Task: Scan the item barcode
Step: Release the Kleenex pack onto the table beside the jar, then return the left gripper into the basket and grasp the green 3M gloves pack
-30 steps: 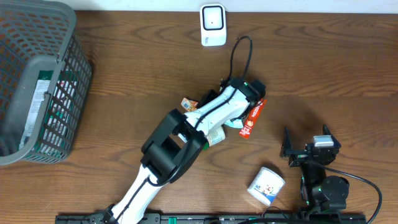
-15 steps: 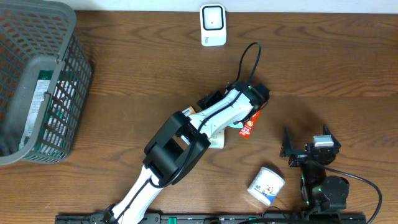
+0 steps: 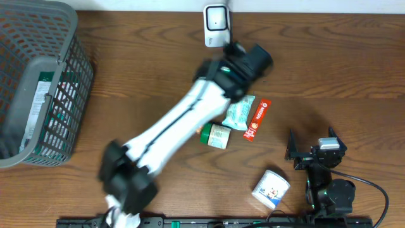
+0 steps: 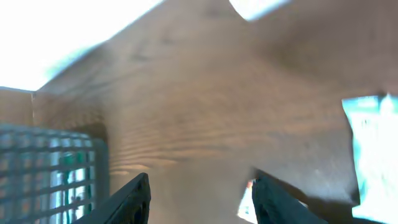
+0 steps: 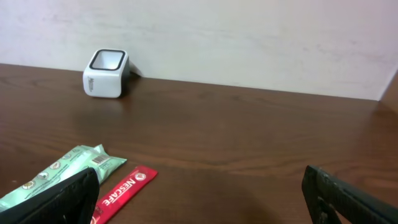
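Table (image 3: 329, 63), left pincer (image 4: 200, 196) lifted, apparently parted

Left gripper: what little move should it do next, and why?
Probably swing over to the basket on the left. The left gripper is open and empty near the scanner, while things lie in the basket, so nothing is ready to scan.

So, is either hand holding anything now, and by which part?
Nothing is held. The left hand is open, with nothing between its fingers; the right hand is open and empty too.
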`<state>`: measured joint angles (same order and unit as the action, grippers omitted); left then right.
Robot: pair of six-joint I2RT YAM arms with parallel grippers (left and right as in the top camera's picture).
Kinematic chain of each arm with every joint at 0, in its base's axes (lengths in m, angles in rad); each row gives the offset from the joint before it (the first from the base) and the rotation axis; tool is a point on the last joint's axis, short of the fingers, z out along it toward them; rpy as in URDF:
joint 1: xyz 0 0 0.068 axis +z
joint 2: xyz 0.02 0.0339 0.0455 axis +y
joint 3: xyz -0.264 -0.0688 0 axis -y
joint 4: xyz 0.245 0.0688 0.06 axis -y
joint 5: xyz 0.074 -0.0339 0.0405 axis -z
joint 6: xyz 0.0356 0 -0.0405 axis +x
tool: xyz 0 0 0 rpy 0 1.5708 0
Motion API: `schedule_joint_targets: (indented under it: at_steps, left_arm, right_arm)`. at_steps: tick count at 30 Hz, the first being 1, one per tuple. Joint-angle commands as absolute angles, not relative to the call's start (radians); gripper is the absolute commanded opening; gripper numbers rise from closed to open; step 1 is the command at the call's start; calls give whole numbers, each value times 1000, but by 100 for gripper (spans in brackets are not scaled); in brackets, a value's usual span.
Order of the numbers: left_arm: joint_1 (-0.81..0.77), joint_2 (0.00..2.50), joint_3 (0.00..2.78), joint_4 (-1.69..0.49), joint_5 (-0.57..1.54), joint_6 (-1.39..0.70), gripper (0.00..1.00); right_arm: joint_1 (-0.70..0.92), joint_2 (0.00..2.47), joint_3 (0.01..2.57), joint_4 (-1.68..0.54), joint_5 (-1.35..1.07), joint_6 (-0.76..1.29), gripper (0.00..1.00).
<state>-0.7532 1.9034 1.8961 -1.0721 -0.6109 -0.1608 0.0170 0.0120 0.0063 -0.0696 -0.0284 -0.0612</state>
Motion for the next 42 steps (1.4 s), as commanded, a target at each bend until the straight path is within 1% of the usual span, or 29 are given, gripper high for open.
schedule_joint_targets:
  at_steps: [1, 5, 9, 12, 15, 18, 21, 23, 25, 27, 29, 32, 35, 36, 40, 42]
  left_arm:
    - [-678, 1753, 1917, -1069, -620, -185, 56]
    - [-530, 1584, 1917, -1045, -620, -184, 57]
    - [-287, 1459, 1917, -1033, -620, -144, 59]
    - [-77, 1415, 1917, -1036, -566, -102, 66]
    - [155, 1409, 1917, -1047, -366, -44, 71]
    - [361, 1438, 1917, -1059, -132, 2, 79]
    - [532, 1500, 1917, -1058, 65, 55, 80]
    - [614, 1563, 1917, -1056, 159, 92, 81]
    - [664, 1636, 1917, -1049, 202, 135, 81]
    - [695, 1716, 1917, -1043, 200, 175, 81]
    - [715, 1795, 1917, -1041, 202, 218, 83]
    - [733, 1906, 1917, -1036, 203, 279, 87]
    - [741, 1986, 1917, -1009, 203, 328, 97]
    - [743, 2008, 1917, -996, 203, 329, 99]
    - [748, 2079, 1917, -958, 206, 364, 99]
    - [748, 2107, 1917, -956, 230, 413, 99]
  right_arm:
    - [20, 8, 5, -72, -23, -49, 99]
    - [20, 8, 5, -72, -23, -49, 99]
    - [20, 8, 5, -72, -23, -50, 99]
    - [20, 8, 5, -72, -23, -49, 99]
    - [20, 8, 5, -72, -23, -50, 99]
    - [20, 8, 5, -72, -23, -49, 99]
    - [20, 8, 5, -72, -23, -49, 99]
    - [20, 8, 5, -72, -23, -49, 99]
    - [20, 8, 5, -72, -23, -50, 99]
    - [20, 8, 5, -72, -23, -49, 99]
    - [20, 8, 5, -72, -23, -49, 99]
    - [20, 8, 5, -72, -23, -50, 99]
    - [20, 8, 5, -72, -23, -49, 99]
    - [20, 8, 5, -72, -23, -49, 99]
    - [20, 8, 5, -72, -23, -49, 99]
    - [20, 8, 5, -72, -23, -49, 99]
